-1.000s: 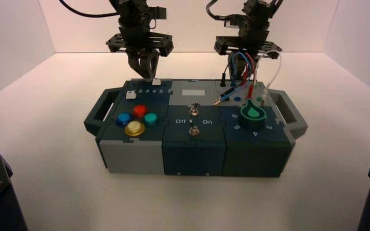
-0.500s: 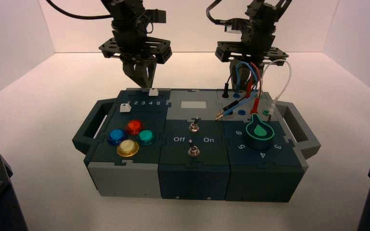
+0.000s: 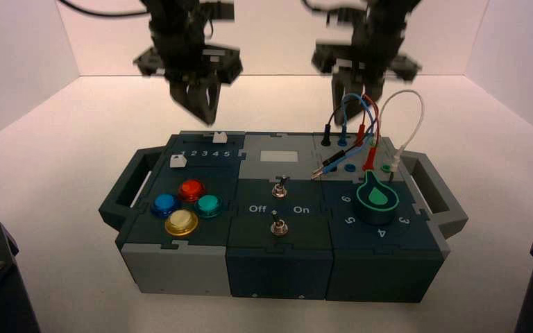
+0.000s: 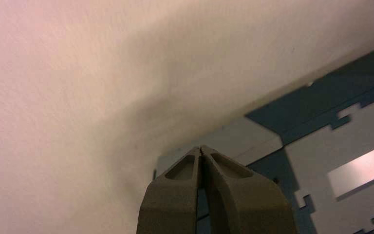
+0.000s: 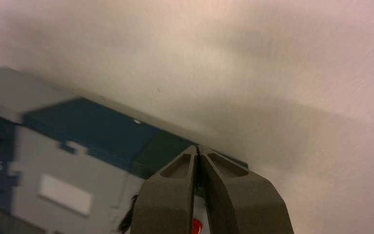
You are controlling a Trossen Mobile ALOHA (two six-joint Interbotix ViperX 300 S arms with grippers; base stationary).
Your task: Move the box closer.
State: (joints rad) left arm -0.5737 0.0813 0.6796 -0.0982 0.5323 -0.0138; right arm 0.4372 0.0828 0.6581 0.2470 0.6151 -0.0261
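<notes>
Nearer the camera than a half-second earlier, the box [image 3: 280,201] sat on the table [image 3: 62,187], in front of both my grippers. My left gripper [image 4: 199,148] was fully closed, gripping nothing, by the far edge behind the numbered slider panel. My right gripper [image 5: 197,148], likewise closed and empty, was behind the plugged wires [image 3: 368,128].

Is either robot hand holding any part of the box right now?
No, nothing is held. The left hand and right hand are both closed on nothing, at the far side of the box.
</notes>
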